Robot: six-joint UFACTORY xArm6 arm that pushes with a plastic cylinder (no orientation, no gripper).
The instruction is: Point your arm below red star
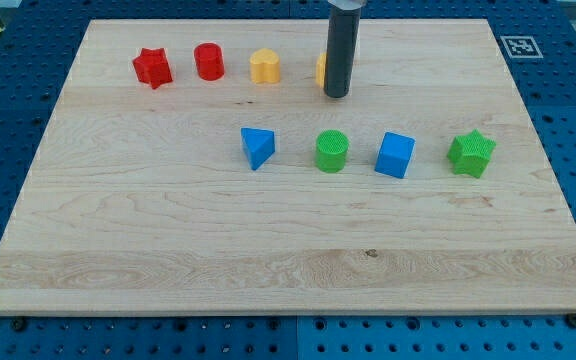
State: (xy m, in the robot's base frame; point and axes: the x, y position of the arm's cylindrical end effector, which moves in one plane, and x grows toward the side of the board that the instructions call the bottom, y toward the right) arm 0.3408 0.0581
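Note:
The red star [153, 67] lies near the board's top left. My tip [336, 95] rests on the board near the top middle, far to the right of the red star and a little lower. The rod stands in front of a yellow block [321, 68] and hides most of it. The tip is above the green cylinder [332, 151] in the view.
A red cylinder [209, 61] and a yellow heart-like block [264, 66] sit in the top row right of the star. A blue triangle [257, 147], blue cube [395, 155] and green star [471, 153] line the middle row. The wooden board [168, 250] lies on a blue perforated table.

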